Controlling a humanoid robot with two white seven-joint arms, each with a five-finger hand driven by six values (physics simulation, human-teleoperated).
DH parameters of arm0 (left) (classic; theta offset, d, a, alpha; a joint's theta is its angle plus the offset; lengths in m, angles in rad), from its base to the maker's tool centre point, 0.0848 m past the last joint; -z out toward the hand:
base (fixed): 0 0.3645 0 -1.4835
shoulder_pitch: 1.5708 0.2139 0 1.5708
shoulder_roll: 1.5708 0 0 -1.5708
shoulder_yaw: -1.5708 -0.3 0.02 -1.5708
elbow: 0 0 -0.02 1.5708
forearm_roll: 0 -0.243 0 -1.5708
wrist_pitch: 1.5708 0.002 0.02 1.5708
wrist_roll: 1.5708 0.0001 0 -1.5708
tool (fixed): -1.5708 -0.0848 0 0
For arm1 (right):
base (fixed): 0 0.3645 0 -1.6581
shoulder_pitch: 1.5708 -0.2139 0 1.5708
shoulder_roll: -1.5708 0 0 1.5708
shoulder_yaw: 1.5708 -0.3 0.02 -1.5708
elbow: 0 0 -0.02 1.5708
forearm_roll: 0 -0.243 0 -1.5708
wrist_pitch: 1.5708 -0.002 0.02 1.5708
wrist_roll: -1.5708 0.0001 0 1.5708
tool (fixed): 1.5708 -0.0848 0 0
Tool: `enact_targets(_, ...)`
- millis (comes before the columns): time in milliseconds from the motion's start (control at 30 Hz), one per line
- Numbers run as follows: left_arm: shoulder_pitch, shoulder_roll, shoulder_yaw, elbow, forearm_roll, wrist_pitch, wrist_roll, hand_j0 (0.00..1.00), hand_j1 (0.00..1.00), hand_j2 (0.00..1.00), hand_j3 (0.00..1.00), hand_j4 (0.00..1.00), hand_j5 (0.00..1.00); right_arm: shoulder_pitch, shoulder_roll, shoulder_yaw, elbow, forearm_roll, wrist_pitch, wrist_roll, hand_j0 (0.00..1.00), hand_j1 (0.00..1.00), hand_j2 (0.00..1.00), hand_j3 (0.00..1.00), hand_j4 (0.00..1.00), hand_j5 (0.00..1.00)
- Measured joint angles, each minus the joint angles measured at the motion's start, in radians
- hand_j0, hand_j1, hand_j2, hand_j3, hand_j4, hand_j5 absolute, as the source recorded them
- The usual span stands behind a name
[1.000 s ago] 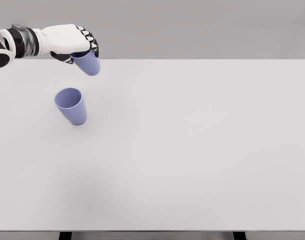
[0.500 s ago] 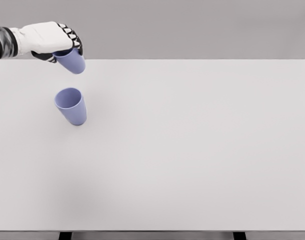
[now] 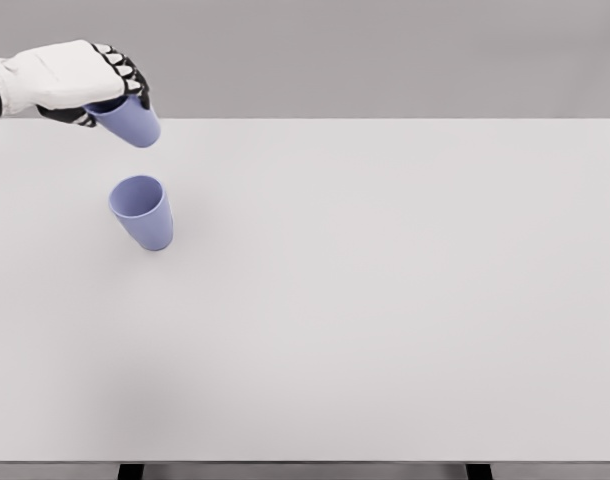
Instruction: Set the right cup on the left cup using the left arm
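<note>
A lilac cup [image 3: 143,212] stands upright on the white table [image 3: 385,290] at the left. Above it and slightly further back, my left hand [image 3: 100,85] is shut on a second lilac cup [image 3: 129,122]. That held cup hangs in the air, tilted with its base pointing down and to the right. Its rim is hidden under my fingers [image 3: 125,75]. The held cup does not touch the standing one. My right arm is out of view.
The table's far edge runs just behind the held cup. A plain grey wall fills the background. Two dark table legs [image 3: 131,471] show at the bottom edge.
My left hand has carried the held cup to the left and a little upward, from right of the standing cup to nearly above it. The standing cup has not moved.
</note>
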Motion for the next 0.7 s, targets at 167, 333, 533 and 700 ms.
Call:
enact_targets(167,0.060,0.031,0.013,-0.047,0.003,-0.001,0.000,0.66,0.66,0.66,0.66,0.66,0.66,0.000,0.000,0.000,0.000,0.000,0.000,0.000,1.00,1.00,1.00,1.00,1.00,1.00)
enact_targets(333,0.087,0.056,0.045,-0.082,0.005,0.000,0.000,0.66,0.66,0.66,0.66,0.66,0.66,0.000,0.000,0.000,0.000,0.000,0.000,0.000,1.00,1.00,1.00,1.00,1.00,1.00)
enact_targets(533,0.095,0.067,0.064,-0.091,0.015,0.000,0.000,0.66,0.66,0.66,0.66,0.66,0.66,0.000,0.000,0.000,0.000,0.000,0.000,0.000,1.00,1.00,1.00,1.00,1.00,1.00)
enact_targets(700,0.124,0.081,0.083,-0.137,0.051,0.000,0.000,0.66,0.66,0.66,0.66,0.66,0.66,0.000,0.000,0.000,0.000,0.000,0.000,0.000,1.00,1.00,1.00,1.00,1.00,1.00)
